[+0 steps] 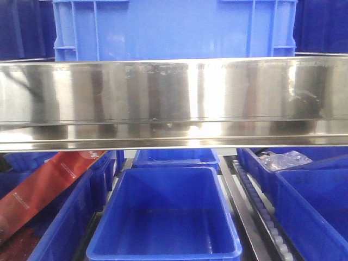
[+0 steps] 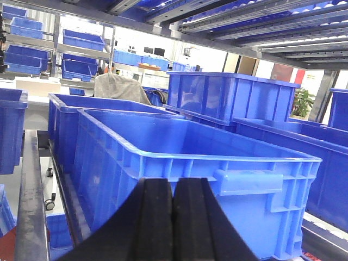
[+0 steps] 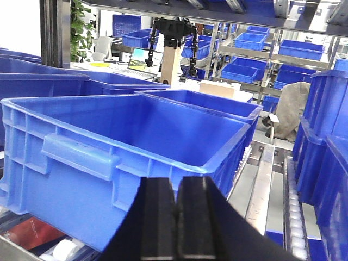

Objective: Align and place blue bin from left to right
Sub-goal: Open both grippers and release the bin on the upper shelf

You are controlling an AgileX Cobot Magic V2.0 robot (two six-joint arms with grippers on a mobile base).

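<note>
Wrist views: blue bin beyond both closed jaws

In the front view the steel shelf rail hides the lower walls of the blue bin, whose top is cut by the frame's upper edge. The red carton runs off the left edge. Contents of the clear bag are unreadable.

No legible text anywhere. Red carton at 8 o'clock in the front view carries a line of small white print, too blurred to read. Blue bin walls show no readable label, brand or number.
</note>
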